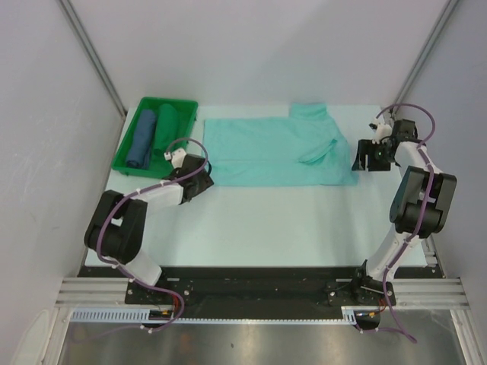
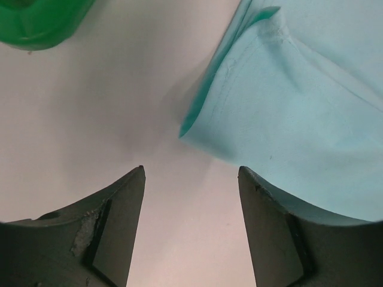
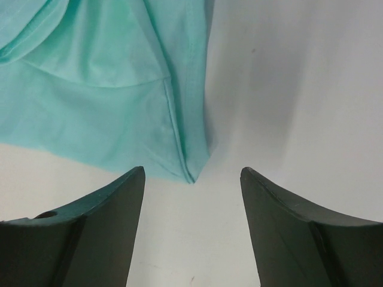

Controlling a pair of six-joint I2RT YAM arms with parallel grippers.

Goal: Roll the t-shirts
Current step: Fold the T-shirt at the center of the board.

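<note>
In the top view, the t-shirt [image 1: 266,152] is seen spread flat on the far half of the surface [image 1: 266,220], with a sleeve folded inward toward its 3 o'clock side. A green tray [image 1: 122,161] holding two darker rolled bundles [image 1: 142,141] stands at its 9 o'clock. The left end effector [image 1: 202,179] is placed just beside the shirt's 8 o'clock corner, and the right end effector [image 1: 367,156] just beside its 3 o'clock edge.

In the left wrist view, the left end effector [image 2: 191,170] is shown wide open and empty. A stitched corner of the t-shirt [image 2: 299,107] lies just ahead at 1 o'clock, untouched.

In the right wrist view, the right end effector [image 3: 192,170] is likewise spread wide with nothing held. A seamed corner of the t-shirt [image 3: 102,107] lies at 12 o'clock.

The cloth is judged thin, light and limp, so sagging, creasing and sliding are to be expected. Hold is best taken at the stitched corners, both together, pinched low so every layer is caught.
</note>
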